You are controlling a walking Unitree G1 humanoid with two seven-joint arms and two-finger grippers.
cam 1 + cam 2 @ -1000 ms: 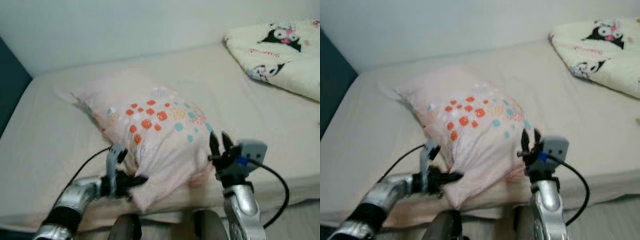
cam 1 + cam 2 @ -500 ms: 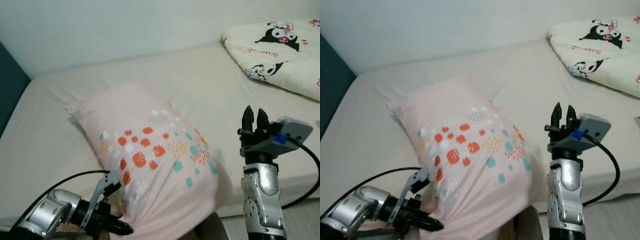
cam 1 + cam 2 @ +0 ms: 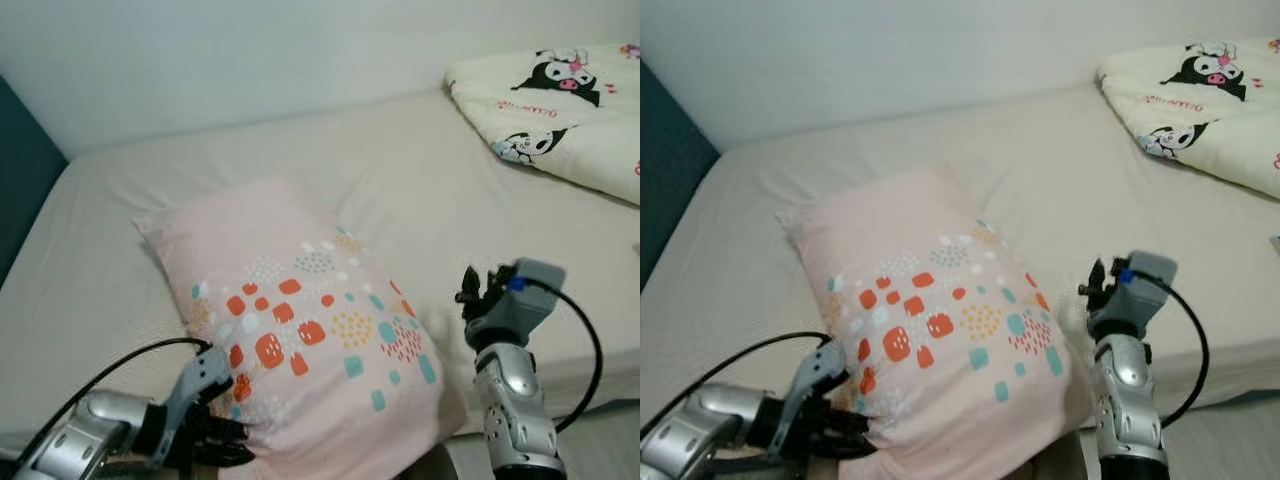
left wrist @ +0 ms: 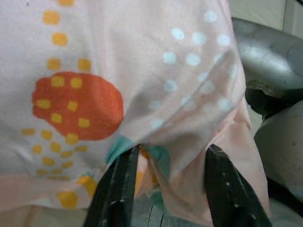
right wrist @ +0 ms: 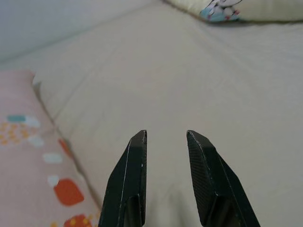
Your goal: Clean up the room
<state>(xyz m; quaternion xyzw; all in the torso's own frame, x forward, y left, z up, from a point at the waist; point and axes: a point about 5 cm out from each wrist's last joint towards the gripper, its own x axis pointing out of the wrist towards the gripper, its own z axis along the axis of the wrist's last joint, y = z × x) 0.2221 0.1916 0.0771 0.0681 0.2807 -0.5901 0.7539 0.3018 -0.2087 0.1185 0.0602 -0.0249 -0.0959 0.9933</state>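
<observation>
A pink pillow (image 3: 300, 330) with orange and teal spots lies slantwise on the beige bed (image 3: 450, 190), its near corner hanging over the front edge. My left gripper (image 3: 222, 440) is low at that near corner. In the left wrist view the left gripper (image 4: 168, 189) has its fingers (image 4: 118, 189) spread apart, with a loose fold of the pillow (image 4: 142, 71) hanging between them. My right gripper (image 3: 468, 288) stands upright just right of the pillow, clear of it. In the right wrist view the right gripper (image 5: 165, 139) is open over bare sheet, holding nothing.
A cream blanket (image 3: 560, 110) with a cartoon print is heaped at the bed's far right. A white wall runs behind the bed, and a dark blue panel (image 3: 18, 170) borders it on the left. Grey floor (image 3: 610, 440) lies past the front right corner.
The pillow has been pulled nearer, further over the front edge of the bed. My right gripper let go, swung right, then sank lower. The left gripper moved toward me at the near corner.
</observation>
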